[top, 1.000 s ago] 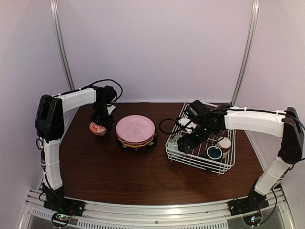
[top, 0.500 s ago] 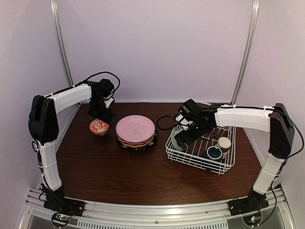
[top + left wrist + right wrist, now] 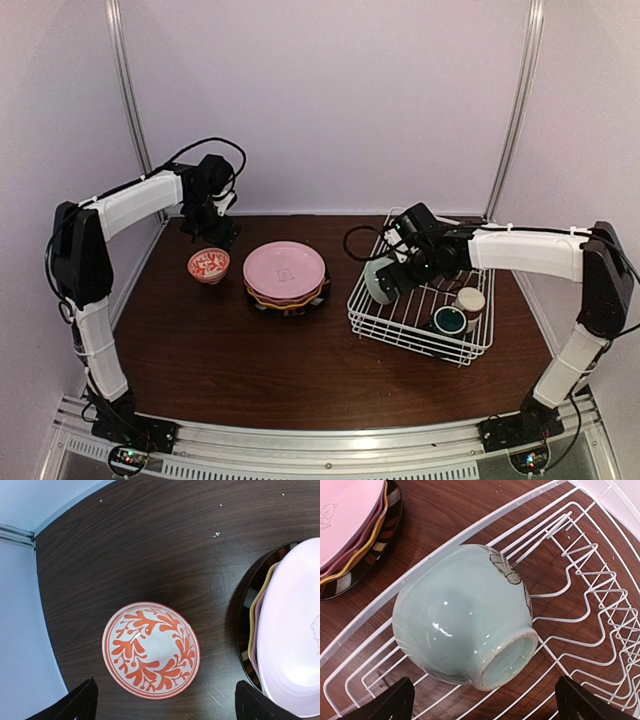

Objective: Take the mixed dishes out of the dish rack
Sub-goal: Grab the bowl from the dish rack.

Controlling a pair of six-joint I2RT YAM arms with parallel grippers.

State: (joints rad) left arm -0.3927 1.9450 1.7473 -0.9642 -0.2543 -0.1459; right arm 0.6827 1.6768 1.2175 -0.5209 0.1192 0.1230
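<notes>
- Spread wide and gripping nothing: left jaws, raised over the far left of the worktop [image 3: 250, 360], wrist camera looking straight down.
- Directly below them, untouched: red bowl [image 3: 151, 650], upright on the worktop, with an orange-red leaf pattern inside; both fingertips [image 3: 80, 705] clear of its rim.
- Just right of the red bowl, apart from it: plate stack [image 3: 285, 272], with a pink plate [image 3: 295, 630] on top, the edge of a yellow plate [image 3: 251, 620] peeping out beneath, and a black-rimmed plate [image 3: 390, 530] at the bottom.
- On the right half of the worktop, near the plate stack but not touching it: rack [image 3: 410, 343], white wire.
- Likewise spread wide, clamped on nothing: right jaws, reaching down into the rack's left end.
- Between their fingertips [image 3: 395, 702], in contact with neither as far as can be seen: green bowl [image 3: 460, 620], lying on its side on the rack wires, foot toward the wrist camera, mouth turned away, body close against the rack's left rim.
- At the rack's right end, well apart from the green bowl: two cups, side by side and upright, a dark cup [image 3: 450, 319] with a teal inside and a pale cup [image 3: 469, 299] with a brownish rim.
</notes>
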